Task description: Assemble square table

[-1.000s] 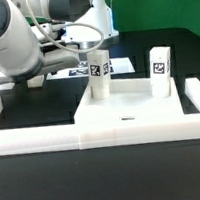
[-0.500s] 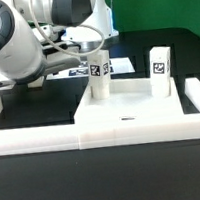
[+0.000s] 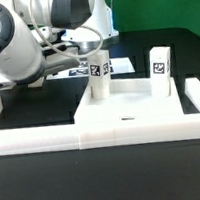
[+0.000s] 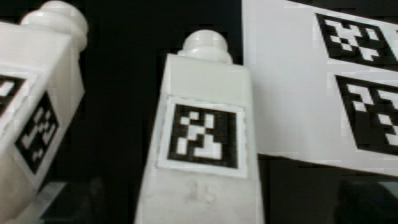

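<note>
On the far left corner of the square tabletop [image 3: 129,110], the left leg [image 3: 98,76] is standing upright, its tag facing the exterior view. My gripper [image 3: 89,47] is hanging low, to the left of that leg, reaching in from the exterior view's left, with my arm filling the upper left of the scene. My fingers are standing apart. The right leg [image 3: 160,65] is standing upright on the far right corner, well apart from the first. The tabletop is lying flat, sitting against the white border wall [image 3: 32,138] that is running along the near side and up the right. Behind the left leg, the marker board [image 3: 71,71] is lying flat on the dark table [image 3: 29,111]. Through the wrist view, two tagged legs are showing side by side, each ending in a rounded tip, with the marker board lying beyond them.
</note>
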